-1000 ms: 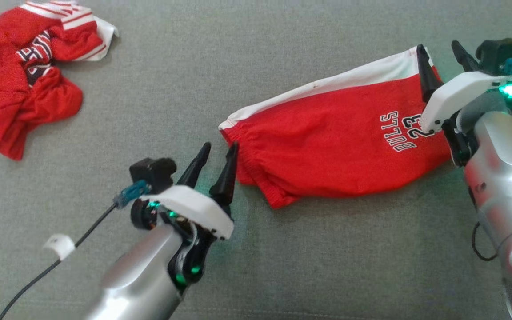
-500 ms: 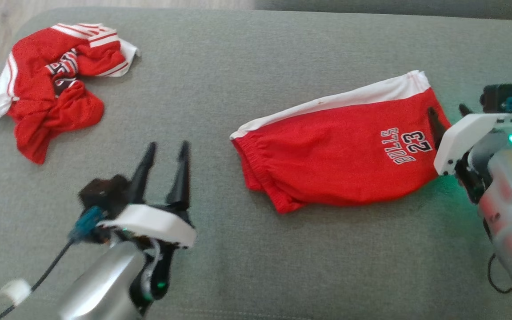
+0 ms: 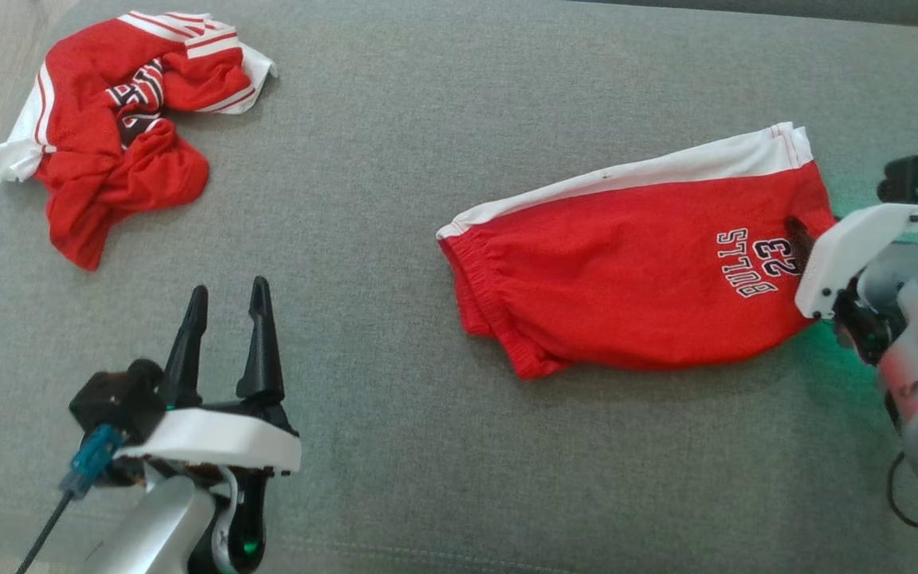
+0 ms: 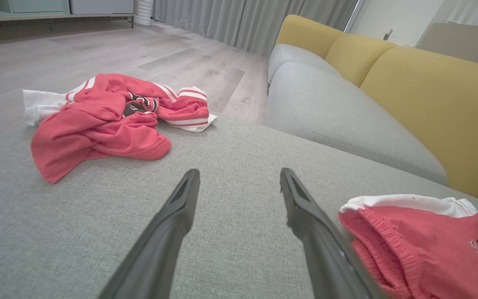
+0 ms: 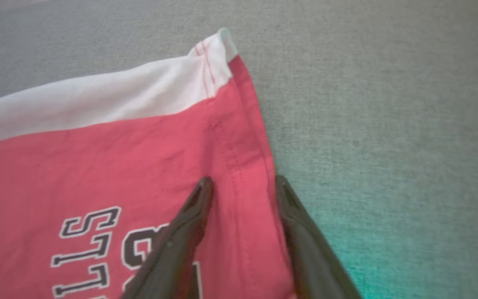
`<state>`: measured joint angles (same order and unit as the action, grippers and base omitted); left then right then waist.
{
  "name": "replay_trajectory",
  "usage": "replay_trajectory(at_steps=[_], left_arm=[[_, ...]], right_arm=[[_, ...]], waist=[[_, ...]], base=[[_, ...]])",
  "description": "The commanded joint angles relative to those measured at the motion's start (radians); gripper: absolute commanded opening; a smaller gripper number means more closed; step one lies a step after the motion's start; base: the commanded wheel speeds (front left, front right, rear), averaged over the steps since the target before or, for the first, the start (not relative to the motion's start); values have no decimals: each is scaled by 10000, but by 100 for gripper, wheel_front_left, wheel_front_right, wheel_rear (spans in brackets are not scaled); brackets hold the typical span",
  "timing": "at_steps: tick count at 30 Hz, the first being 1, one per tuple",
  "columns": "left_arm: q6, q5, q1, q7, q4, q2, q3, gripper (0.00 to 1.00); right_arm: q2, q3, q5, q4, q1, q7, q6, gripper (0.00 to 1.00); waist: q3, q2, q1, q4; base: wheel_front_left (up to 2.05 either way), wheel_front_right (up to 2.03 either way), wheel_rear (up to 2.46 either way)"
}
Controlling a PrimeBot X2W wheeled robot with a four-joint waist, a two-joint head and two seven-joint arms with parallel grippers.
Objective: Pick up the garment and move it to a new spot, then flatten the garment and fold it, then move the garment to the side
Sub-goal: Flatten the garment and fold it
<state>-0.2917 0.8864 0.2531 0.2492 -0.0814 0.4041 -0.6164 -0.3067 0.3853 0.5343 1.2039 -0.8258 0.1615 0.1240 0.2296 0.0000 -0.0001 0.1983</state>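
**Folded red shorts lie flat at right, both claws released**

We see the red jersey-knit shorts with a white side band and a black-and-white "BULLS 23" print (image 3: 634, 295) lying folded and flat on the grey woven seat cushion (image 3: 395, 462), in the right half of the head view. Their shape is a long, rounded rectangle. The long axis runs from lower left to upper right, tilted only slightly off level. The gathered, ribbed elastic waistband forms the left end, and the stitched leg hem forms the right end. The smooth white band follows the upper edge, and the print sits near the right end, reading sideways from the head camera.

The right gripper (image 5: 243, 179) is at that hem, at the right edge of the head view. In the right wrist view its two dark tapered fingers stand apart. One lies over the red cloth by the print and the other sits just at the hem's edge, so the hem stitching runs up between them. The claw is released, not pinching.

The left gripper (image 3: 228, 285) hovers over bare cushion in the lower left, well apart from the shorts, with its jaws spread wide and nothing in them.

A crumpled red garment with white stripes (image 3: 108, 159) is heaped in soft folds at the upper left. In the left wrist view, a mustard-yellow sofa back (image 4: 430, 104) rises at upper right.
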Motion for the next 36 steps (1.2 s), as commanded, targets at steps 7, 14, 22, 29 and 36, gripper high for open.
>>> replay_trajectory(at_steps=[7, 14, 22, 29, 36], left_arm=[[-94, -499, -7, 121, 565, 320, 565, 100], [-47, -640, -312, 124, 497, 303, 759, 100], [19, -704, -811, 125, 578, 169, 939, 100], [64, -850, -973, 125, 562, 88, 854, 100], [177, -870, -911, 108, 458, -13, 709, 100]], right_arm=[[169, 620, 601, -831, 669, -36, 67, 0], [359, 546, 1054, -1234, 1097, -784, 67, 0], [604, 371, 1285, -1572, 1880, -1429, 67, 0], [750, 163, 1224, -1639, 2278, -1765, 67, 0], [882, -2, 950, -1836, 1969, -2018, 67, 0]], waist=[[-348, 0, 1, -397], [-988, 0, 1, -1328], [-1417, 0, 1, -2408], [-1469, 0, 1, -2797], [-1572, 0, 1, -2425]], base=[[0, 0, 0], [0, 0, 0], [0, 0, 0], [0, 0, 0], [0, 0, 0]])
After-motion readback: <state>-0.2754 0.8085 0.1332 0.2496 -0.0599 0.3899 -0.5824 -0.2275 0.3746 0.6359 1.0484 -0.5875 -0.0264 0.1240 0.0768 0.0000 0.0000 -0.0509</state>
